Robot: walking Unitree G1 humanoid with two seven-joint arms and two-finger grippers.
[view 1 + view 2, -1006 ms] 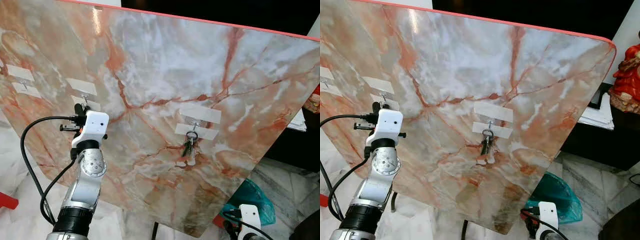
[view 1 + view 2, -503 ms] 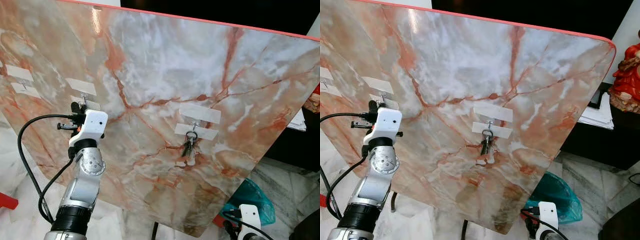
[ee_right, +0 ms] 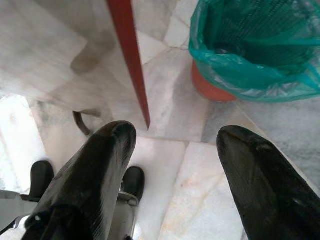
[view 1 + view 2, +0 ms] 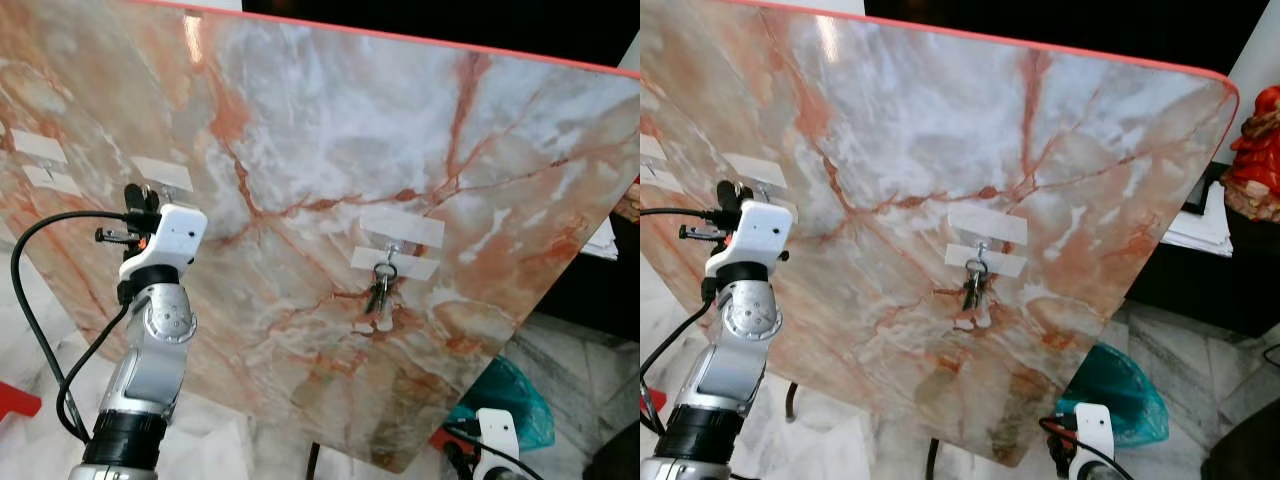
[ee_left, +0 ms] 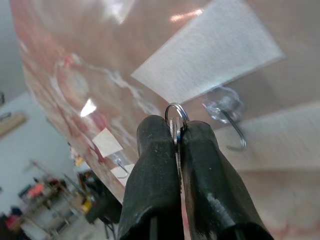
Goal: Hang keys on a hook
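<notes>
Marble-patterned board (image 4: 330, 130), pink, orange and grey with a red edge, leans tilted over a pale marble floor (image 3: 185, 165). Clear hooks are taped to the board with white strips.

At the left gripper (image 5: 176, 131), a silver key ring (image 5: 176, 114) pokes out between the two black fingers (image 5: 155, 165), which are pressed together on it. Any keys below the ring are hidden between the fingers. The ring sits just beside a clear hook (image 5: 227, 112) on the board, apart from it, under a white tape strip (image 5: 210, 55). In the head views the left gripper's fingers show above the arm's white wrist housing (image 4: 165, 240), raised against the board's left part, by the taped hook (image 4: 160, 180) there.

Toward the board's centre, to the right of the left gripper, a second bunch of keys (image 4: 378, 290) hangs from another taped hook (image 4: 392, 250).

Compared with a second ago, the left arm has moved leftward and slightly upward along the board; the hanging bunch is unchanged.

Below the board's lower right corner, the right gripper (image 3: 175, 137) hangs low with its fingers spread apart, holding nothing. Beside it on the floor stands a red bin (image 3: 212, 87) lined with a green bag (image 3: 250, 50); its contents are too dark to make out. At the right edge beyond the board, a red figurine (image 4: 1252, 140) is cut off by the frame.
</notes>
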